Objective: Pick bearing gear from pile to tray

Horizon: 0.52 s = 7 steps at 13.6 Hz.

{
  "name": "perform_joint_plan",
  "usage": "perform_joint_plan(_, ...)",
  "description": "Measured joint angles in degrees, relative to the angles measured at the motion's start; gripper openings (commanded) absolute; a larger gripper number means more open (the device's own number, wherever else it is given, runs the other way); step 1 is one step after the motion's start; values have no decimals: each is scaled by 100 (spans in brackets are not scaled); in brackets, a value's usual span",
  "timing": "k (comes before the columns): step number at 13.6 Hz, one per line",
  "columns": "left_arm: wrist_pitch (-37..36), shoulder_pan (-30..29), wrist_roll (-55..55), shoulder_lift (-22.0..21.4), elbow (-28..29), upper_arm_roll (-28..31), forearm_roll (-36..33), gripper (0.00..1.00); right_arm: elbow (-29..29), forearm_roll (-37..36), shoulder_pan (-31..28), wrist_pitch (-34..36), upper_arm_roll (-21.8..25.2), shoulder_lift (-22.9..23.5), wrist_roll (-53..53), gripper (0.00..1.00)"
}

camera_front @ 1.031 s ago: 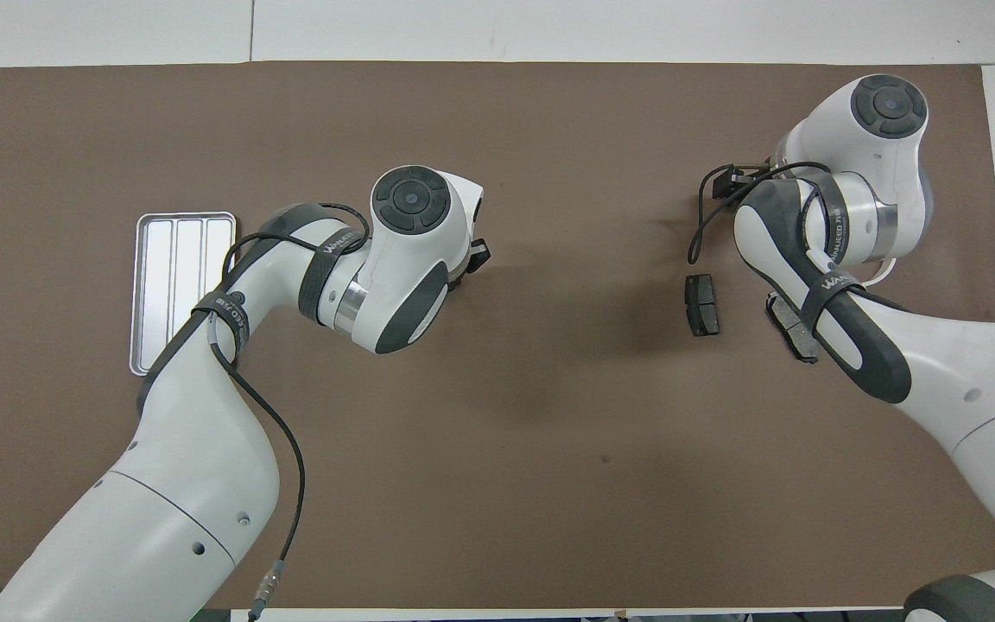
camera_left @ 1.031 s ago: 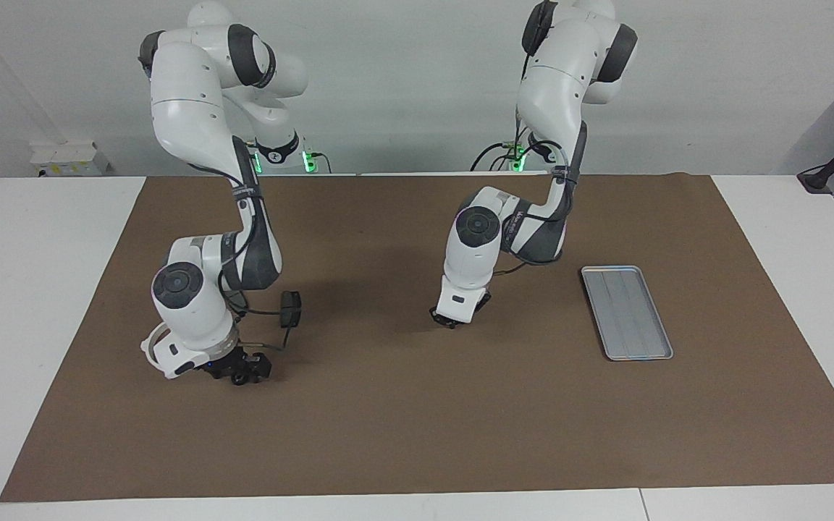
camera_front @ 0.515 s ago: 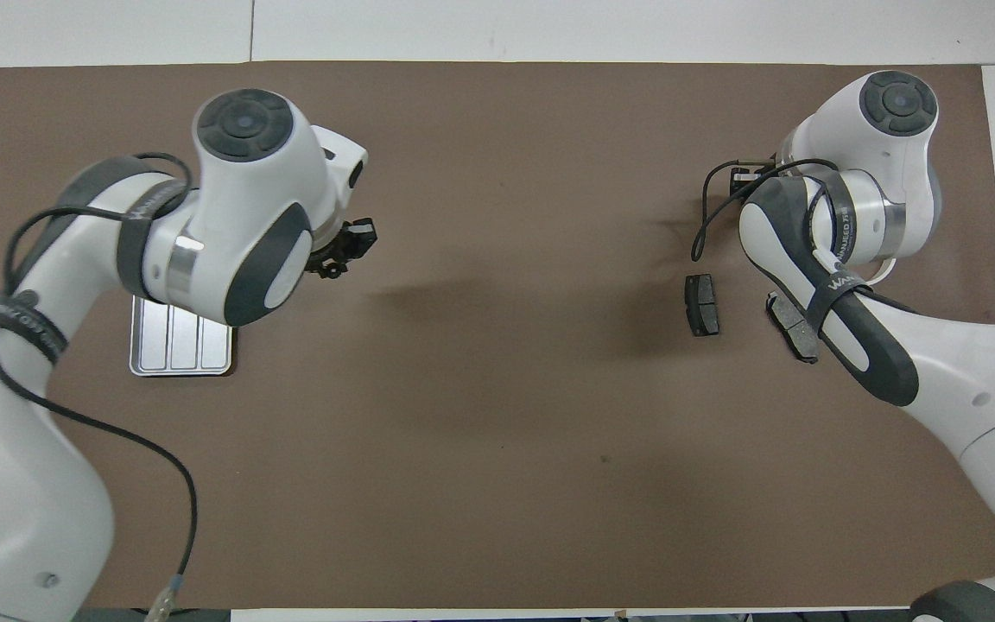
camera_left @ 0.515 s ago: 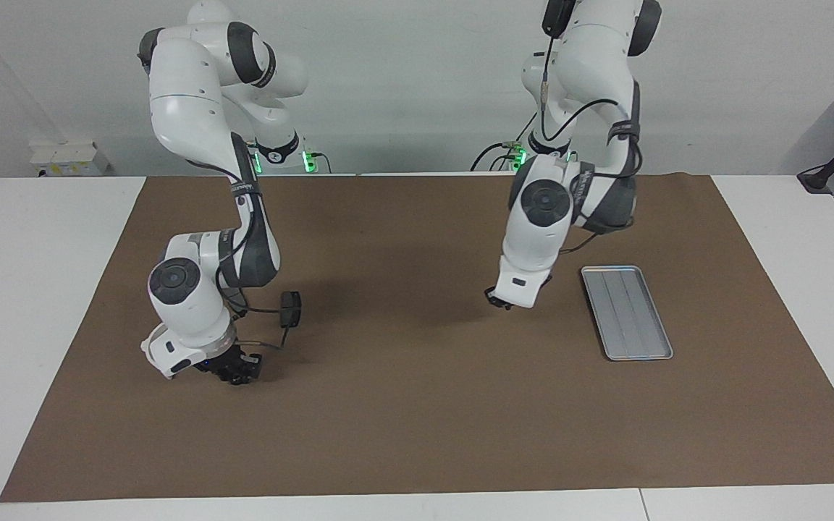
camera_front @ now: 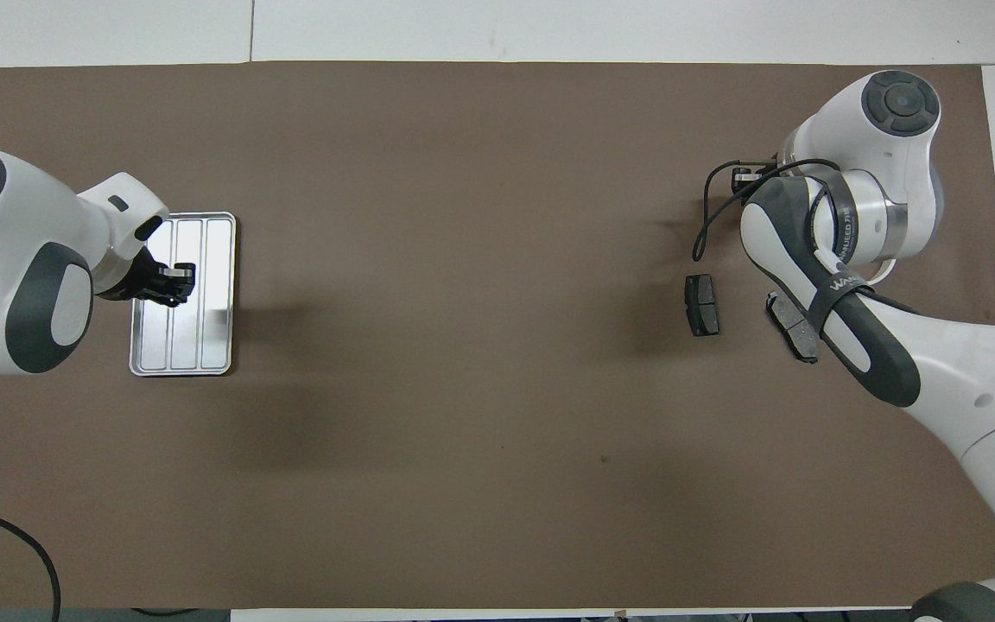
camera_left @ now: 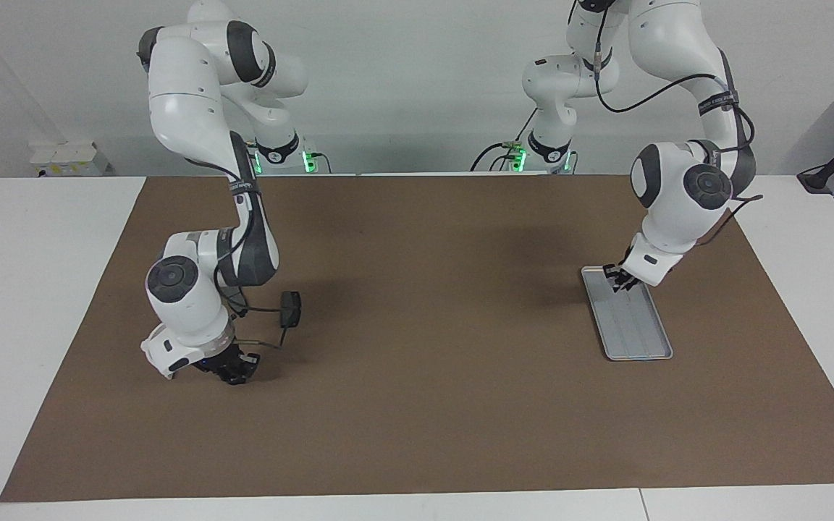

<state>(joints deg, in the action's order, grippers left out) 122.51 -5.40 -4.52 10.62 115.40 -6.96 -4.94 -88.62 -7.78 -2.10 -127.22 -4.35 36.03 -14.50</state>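
Note:
The silver tray [camera_left: 643,341] [camera_front: 204,345] lies at the left arm's end of the brown mat. My left gripper [camera_left: 618,279] [camera_front: 173,282] hangs just over the tray's middle, shut; whether a small part sits between its tips does not show. The pile is at the right arm's end: two dark brake pads [camera_front: 702,304] [camera_front: 795,328] and a white half-ring bracket [camera_front: 884,269], mostly hidden under the right arm. My right gripper [camera_left: 233,369] [camera_front: 741,178] is down low at the mat beside them. I cannot make out a bearing gear.
One brake pad [camera_left: 290,307] lies nearer to the robots than the right gripper. A black cable [camera_front: 698,233] loops from the right wrist over the mat. White table [camera_left: 48,289] borders the brown mat [camera_left: 417,405].
The left arm swung from low over the mat's middle, rose, and now holds its gripper over the tray. The right gripper stayed low by the pile, shifting only slightly.

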Motion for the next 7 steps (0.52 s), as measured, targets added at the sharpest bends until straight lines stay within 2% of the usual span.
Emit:
perform_joint_plan(3,698,-249,157,-37,549,-9,25,12,164,-8,58,390,-24,-23,0,0)
perform_joint_plan(7,1014,-248,154,-163,917,-50,334,12,934,-41,587,1862,-78,-400,-5,0)
